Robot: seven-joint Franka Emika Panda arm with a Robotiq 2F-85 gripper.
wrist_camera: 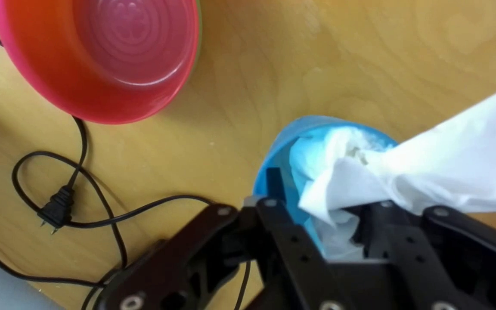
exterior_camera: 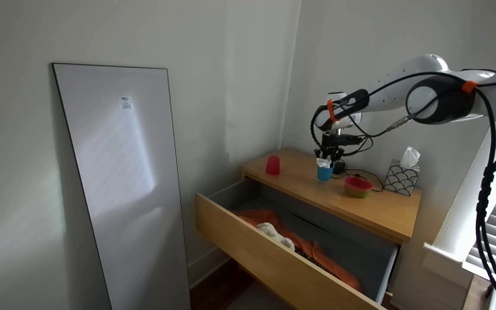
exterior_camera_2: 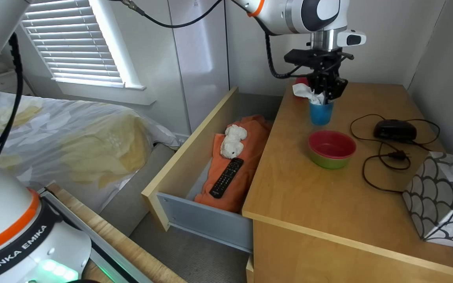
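My gripper (wrist_camera: 317,206) is pointed down over a blue cup (wrist_camera: 269,170) that stands upright on the wooden dresser. Its fingers are apart; the left finger in the wrist view reaches inside the cup rim. A crumpled white tissue (wrist_camera: 459,159) sticks out of the cup and drapes over the right finger, hiding its tip. A gap shows between the left finger and the tissue. In both exterior views the gripper (exterior_camera: 329,153) (exterior_camera_2: 326,88) is right at the mouth of the blue cup (exterior_camera: 324,173) (exterior_camera_2: 321,114), with the tissue (exterior_camera_2: 305,92) hanging over the rim.
A red bowl (exterior_camera_2: 332,144) nested in a green one stands near the cup. A red cup (exterior_camera: 273,165), a black device (exterior_camera_2: 394,129) with cords and a patterned tissue box (exterior_camera: 401,176) are on the dresser (exterior_camera_2: 309,196). An open drawer (exterior_camera_2: 207,220) holds orange cloth, a white toy and a remote.
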